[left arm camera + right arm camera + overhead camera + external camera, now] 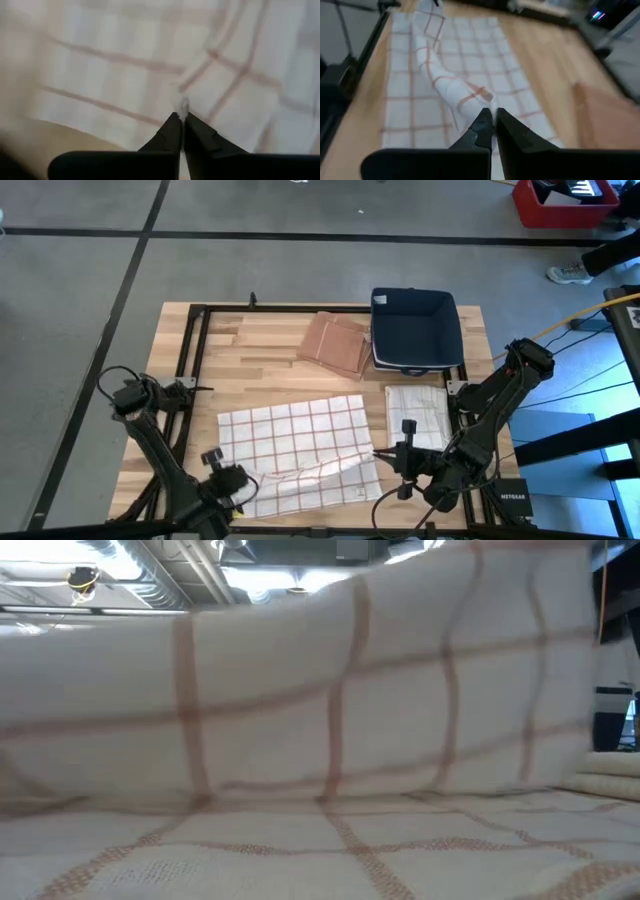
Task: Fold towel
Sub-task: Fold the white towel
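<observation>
Towel's far edge pinched at both corners

The towel (295,450) is gripped by left gripper (232,480) and right gripper (385,460); its bulk lies toward twelve o'clock.

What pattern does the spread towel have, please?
White with a reddish-brown grid check; the towel shows best in the high view.

L gripper (181,116) & R gripper (493,116) — both clamped.

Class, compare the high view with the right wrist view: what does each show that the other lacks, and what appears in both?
Only the high view shows the dark blue square bin and the folded white cloth beside it. Only the right wrist view shows the right gripper's fingertips pinching cloth up close. Both show the white towel with red-brown checks and the right gripper.
</observation>
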Available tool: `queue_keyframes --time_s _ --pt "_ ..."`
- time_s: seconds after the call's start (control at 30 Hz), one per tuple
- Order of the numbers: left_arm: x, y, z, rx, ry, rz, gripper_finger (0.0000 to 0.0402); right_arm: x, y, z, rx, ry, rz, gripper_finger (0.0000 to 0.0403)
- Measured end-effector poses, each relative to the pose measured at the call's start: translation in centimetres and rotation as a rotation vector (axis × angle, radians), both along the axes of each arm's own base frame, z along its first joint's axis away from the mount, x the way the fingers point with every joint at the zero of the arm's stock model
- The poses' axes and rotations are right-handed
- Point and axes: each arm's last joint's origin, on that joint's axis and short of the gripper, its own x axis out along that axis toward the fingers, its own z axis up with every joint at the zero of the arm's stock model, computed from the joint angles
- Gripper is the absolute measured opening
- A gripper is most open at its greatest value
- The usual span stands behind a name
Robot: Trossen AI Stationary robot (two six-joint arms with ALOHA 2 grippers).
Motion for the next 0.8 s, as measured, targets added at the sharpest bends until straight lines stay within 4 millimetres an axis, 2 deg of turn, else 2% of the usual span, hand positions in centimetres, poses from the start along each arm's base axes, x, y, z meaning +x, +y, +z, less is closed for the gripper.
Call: queue_keyframes --time_s 0.17,0.3,0.5,0.8 --pt "-1.1 1.9 6.3 0.133 -0.245 0.021 0.0002 -0.1 -1.1 2.8 -0.117 -0.091 -0.062 0.0014" --pt "-1.7 3.7 9.7 0.194 -0.409 -0.012 0.0003 0.3 -3.3 5.3 -0.160 -0.119 -0.146 0.0014" --pt "-2.1 6.9 13.9 0.322 -0.664 -0.059 0.0003 1.3 -8.1 7.8 -0.230 -0.107 -0.266 0.0014" --pt "-2.5 12.2 17.6 0.424 -0.639 -0.080 0.0002 1.7 -15.4 10.3 -0.291 -0.064 -0.424 0.0014"
